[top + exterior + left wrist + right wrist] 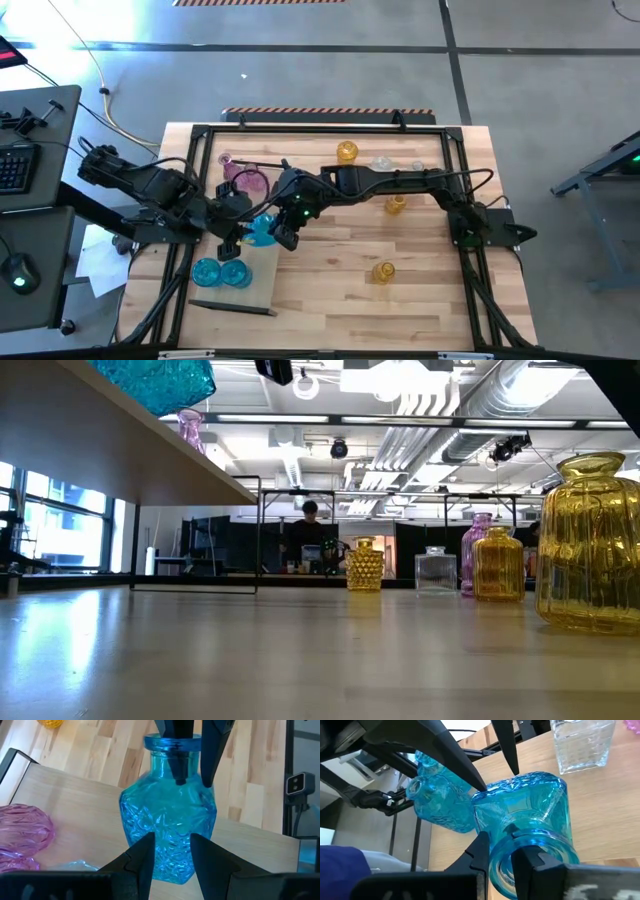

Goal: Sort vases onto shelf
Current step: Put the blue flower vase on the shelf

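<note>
Teal vase [167,827] is held tilted above the shelf [75,810], mid-board. Right gripper [501,862] has its jaws clenched on the vase rim, one finger inside the mouth, one outside. Left gripper [170,855] sits low at the vase's base, jaws spread either side of the body; whether they actually touch the glass I cannot tell.

In the high view, same vase [262,230] is held up over the shelf [262,285] at the left part of the counter [400,300], both arms converging on it. Two more teal vases [221,272] stand together on the shelf nearer the front edge. A pink vase [248,183] sits near the shelf's far end, also seen beside the left gripper in its wrist view [22,835].

Off the shelf, on the counter: amber vase [347,152] near the back, another amber one [396,204] mid-counter under the right arm, a third [384,271] toward the front. Clear glass pieces [383,163] near the back.

A person [310,532] is in the room behind, low view.
</note>
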Motion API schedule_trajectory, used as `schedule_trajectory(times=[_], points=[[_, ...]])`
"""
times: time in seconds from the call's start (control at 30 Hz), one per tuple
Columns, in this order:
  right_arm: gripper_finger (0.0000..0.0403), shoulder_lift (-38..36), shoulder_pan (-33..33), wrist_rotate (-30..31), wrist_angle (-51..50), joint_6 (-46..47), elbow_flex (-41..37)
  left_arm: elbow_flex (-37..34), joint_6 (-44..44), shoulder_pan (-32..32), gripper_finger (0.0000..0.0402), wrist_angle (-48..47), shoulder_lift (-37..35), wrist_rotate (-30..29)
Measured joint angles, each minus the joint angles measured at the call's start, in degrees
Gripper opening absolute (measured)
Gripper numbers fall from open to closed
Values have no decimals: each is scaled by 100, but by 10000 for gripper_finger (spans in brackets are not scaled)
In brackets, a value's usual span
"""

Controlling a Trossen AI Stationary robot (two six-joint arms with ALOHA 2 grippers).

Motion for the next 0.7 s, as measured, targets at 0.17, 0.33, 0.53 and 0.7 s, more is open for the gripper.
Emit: schedule_trajectory(times=[0.17,0.33,0.53,0.7], points=[[25,0,0,43,-35,-61,0,0,-12,4,119,-3,100,11],[25,0,0,47,-70,-89,0,0,-162,1,119,5,163,70],[25,0,0,53,-57,-194,0,0,-350,-13,119,13,163,86],[25,0,-19,51,-37,-239,0,-2,-455,-13,119,13,161,122]])
